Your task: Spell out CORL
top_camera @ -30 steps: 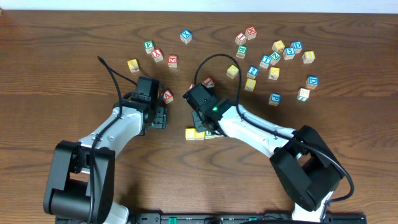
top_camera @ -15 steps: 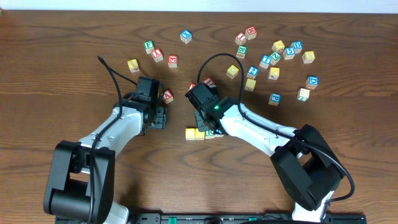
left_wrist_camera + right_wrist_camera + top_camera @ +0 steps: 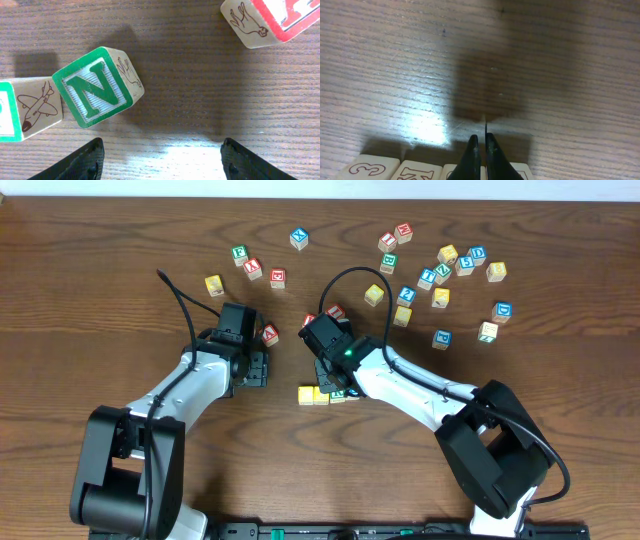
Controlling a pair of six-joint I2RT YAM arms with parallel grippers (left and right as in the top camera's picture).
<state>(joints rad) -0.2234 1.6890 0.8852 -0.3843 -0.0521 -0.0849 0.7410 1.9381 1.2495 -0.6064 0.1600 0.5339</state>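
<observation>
- The CORL row (image 3: 320, 394) sits just toward 6 o'clock from the middle of the table (image 3: 100, 300). Its cubes are side by side and touching, and the 3 o'clock end is hidden from above.
- The right gripper (image 3: 482, 144) is pinched fully shut with nothing in it, tips at the row's 12 o'clock edge. My guess is it's working as a poker to square things up.
- The left gripper (image 3: 162, 161) is wide open and empty at 9 o'clock of the row, near a green N cube (image 3: 97, 86). It's probably just keeping clear.
</observation>
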